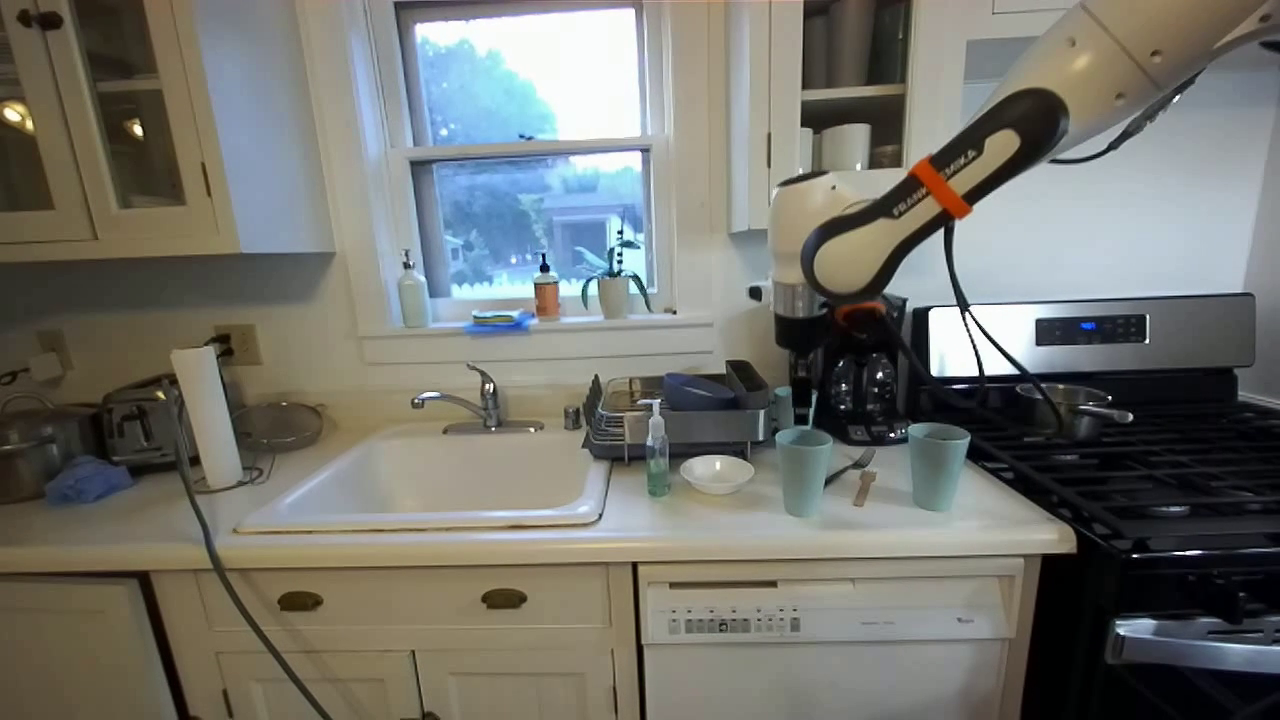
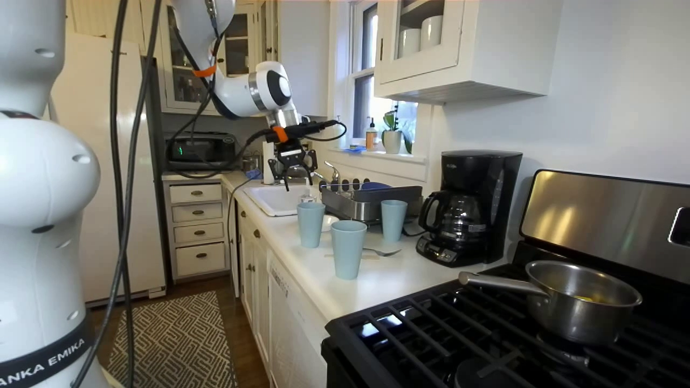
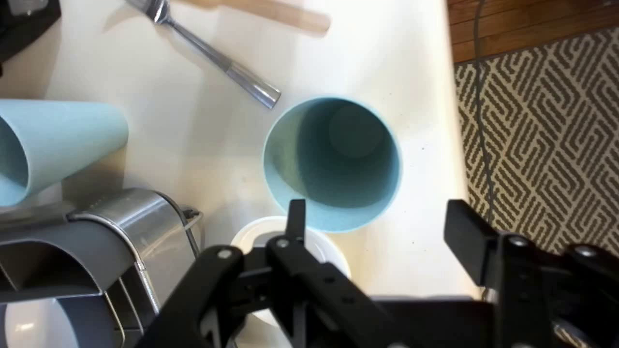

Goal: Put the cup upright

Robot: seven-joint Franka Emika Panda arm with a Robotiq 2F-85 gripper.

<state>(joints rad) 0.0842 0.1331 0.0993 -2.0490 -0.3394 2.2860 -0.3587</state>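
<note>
Three alike pale teal cups stand upright, mouths up, on the counter. One is near the front edge by the bowl; this cup (image 1: 803, 478) (image 2: 311, 226) also shows from above in the wrist view (image 3: 333, 164). Another cup (image 1: 938, 468) (image 2: 348, 250) stands nearer the stove. The third cup (image 1: 783, 408) (image 2: 393, 222) is at the back beside the dish rack, partly hidden by the gripper in an exterior view; it is at the left of the wrist view (image 3: 67, 142). My gripper (image 1: 800, 418) (image 2: 299, 186) (image 3: 377, 220) is open and empty, above the bowl-side cup.
A white bowl (image 1: 717, 474), a soap bottle (image 1: 656, 455) and the dish rack (image 1: 690, 425) are beside the cups. A metal fork (image 3: 217, 58) and a wooden fork (image 3: 280, 14) lie between them. The coffee maker (image 2: 469, 215) and stove pot (image 2: 582, 296) are also close.
</note>
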